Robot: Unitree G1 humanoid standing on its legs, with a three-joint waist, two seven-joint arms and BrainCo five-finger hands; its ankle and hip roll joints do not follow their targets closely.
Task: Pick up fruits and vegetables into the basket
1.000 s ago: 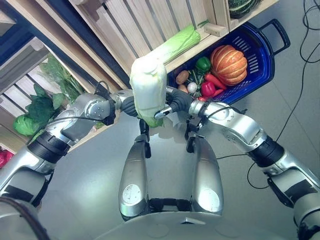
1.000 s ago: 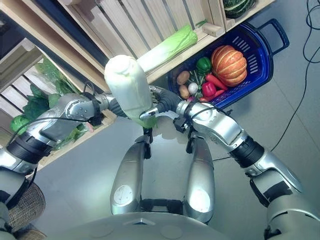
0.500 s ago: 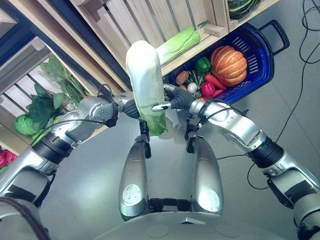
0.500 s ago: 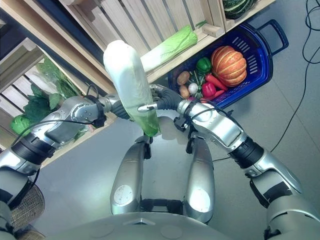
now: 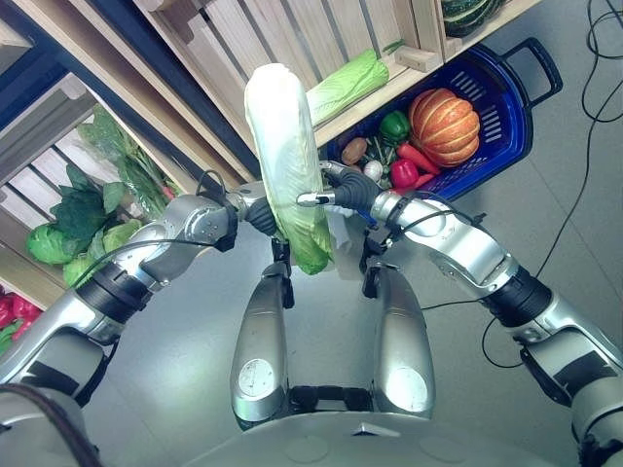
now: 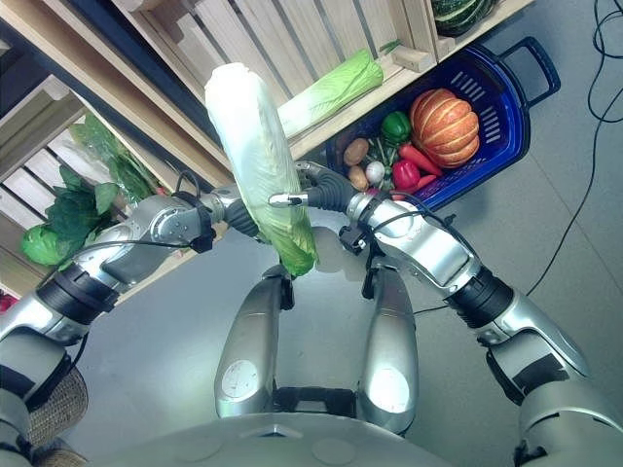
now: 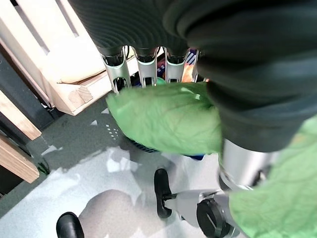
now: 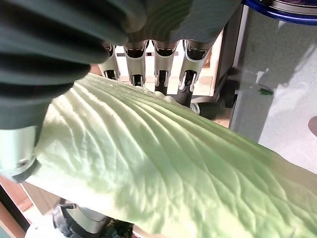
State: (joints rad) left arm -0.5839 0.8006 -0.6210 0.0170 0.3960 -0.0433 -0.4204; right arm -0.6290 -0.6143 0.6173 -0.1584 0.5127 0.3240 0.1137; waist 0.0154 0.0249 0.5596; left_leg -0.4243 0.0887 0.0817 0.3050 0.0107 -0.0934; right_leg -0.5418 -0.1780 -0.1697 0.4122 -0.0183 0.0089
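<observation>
Left hand (image 5: 255, 206) opening, right hand (image 5: 343, 191) clamped on cabbage (image 5: 285, 165), upright, leafy end down

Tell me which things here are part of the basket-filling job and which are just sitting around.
Part of the job:
- napa cabbage, held up in the right hand
- blue basket, holding a pumpkin and peppers

Sitting around:
- second cabbage on the wooden shelf
- leafy greens in the left crate

No words, labels, numbers or signs can be read here.
</observation>
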